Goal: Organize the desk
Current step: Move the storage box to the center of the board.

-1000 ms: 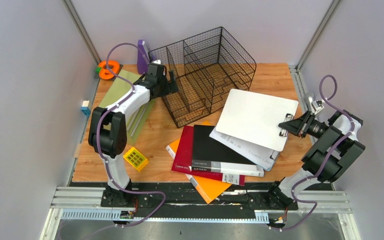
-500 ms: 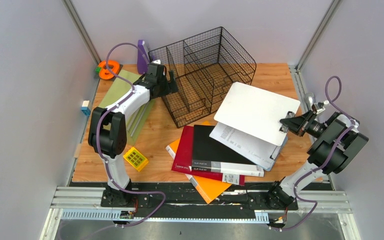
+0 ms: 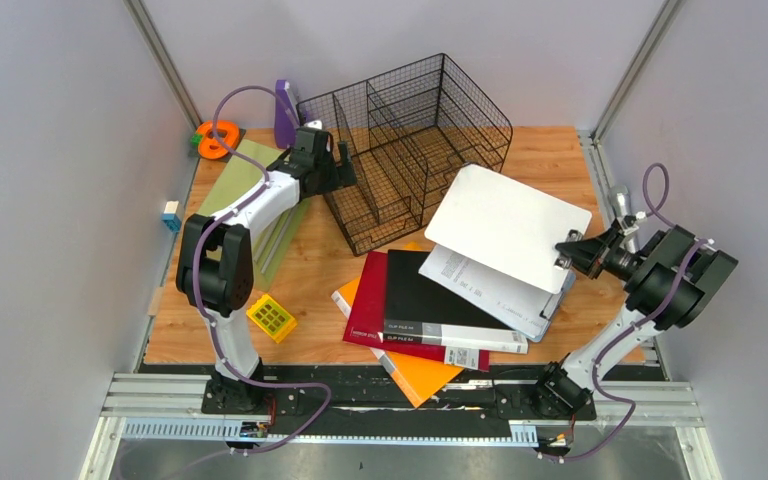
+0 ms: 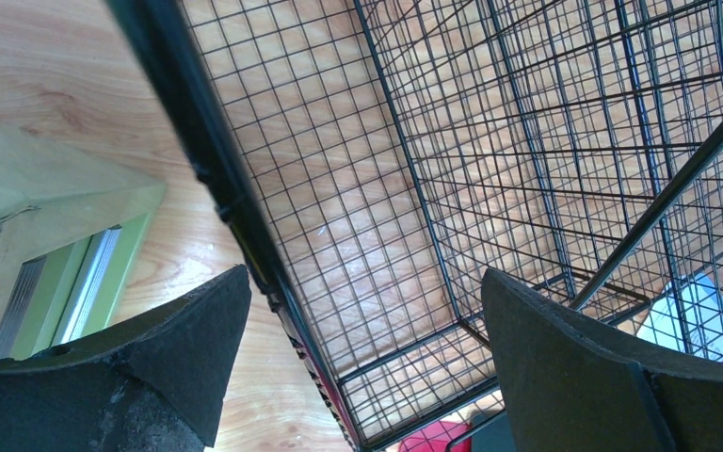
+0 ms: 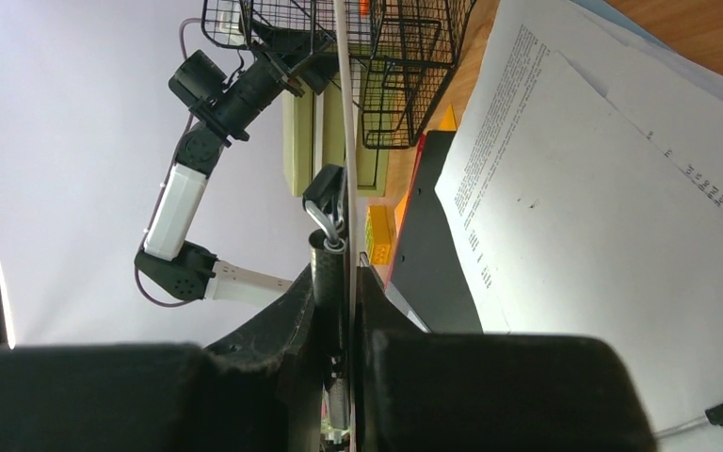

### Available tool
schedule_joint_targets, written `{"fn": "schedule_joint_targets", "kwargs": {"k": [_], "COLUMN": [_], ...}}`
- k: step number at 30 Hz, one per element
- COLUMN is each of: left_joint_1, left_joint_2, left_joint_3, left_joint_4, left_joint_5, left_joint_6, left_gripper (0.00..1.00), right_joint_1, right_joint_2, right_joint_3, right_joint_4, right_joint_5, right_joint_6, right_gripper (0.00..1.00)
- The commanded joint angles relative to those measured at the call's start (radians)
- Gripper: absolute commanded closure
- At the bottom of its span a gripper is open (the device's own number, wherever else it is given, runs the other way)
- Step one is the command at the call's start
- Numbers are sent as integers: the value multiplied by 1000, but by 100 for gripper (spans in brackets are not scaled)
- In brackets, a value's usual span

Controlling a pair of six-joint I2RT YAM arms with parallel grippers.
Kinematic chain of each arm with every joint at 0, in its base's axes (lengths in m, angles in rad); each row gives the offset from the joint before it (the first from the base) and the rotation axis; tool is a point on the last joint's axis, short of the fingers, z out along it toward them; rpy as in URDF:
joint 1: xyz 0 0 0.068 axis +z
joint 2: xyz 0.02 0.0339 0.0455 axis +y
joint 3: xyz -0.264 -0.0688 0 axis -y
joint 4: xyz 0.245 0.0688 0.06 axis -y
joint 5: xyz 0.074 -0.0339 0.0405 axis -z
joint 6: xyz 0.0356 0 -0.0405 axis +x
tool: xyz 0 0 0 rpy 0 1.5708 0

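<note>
The desk is a light wood tabletop. A black wire rack stands at its back middle. My left gripper is open at the rack's left side; in the left wrist view the left gripper has the wire rack's dark edge bar between its wide-apart fingers. My right gripper is shut on the clip end of a white clipboard, which is lifted and tilted over loose papers. The right wrist view shows the clipboard edge-on, pinched in the right gripper.
Black, red and orange folders lie stacked at the front middle. Green folders lie under the left arm. A yellow block sits front left. An orange tape roll and a purple item stand back left.
The right arm has lowered and tipped the clipboard, shifting it slightly left and uncovering more of the papers beneath. The left arm has not moved.
</note>
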Motion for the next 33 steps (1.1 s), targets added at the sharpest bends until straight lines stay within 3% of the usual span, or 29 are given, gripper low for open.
{"fn": "schedule_joint_targets", "kwargs": {"k": [1,9,27,33], "left_joint_1": [7,7,7,1], "left_joint_2": [-57,-58,-63,-124], "left_joint_3": [-9,-15,-38,-146], "left_joint_4": [36,44,53,107], "left_joint_5": [-10,-8,1,40], "left_joint_6": [16,22,19,22], "left_gripper": [0,0,0,0], "right_joint_1": [63,146,1,-4], "right_joint_2": [14,4,39,57], "right_joint_3": [38,65,83,99], "right_joint_4": [6,8,7,8], "right_joint_5": [-128,-127,-226,-299], "right_joint_6": [-32,-23,-25,-42], "right_gripper": [100,100,100,100]}}
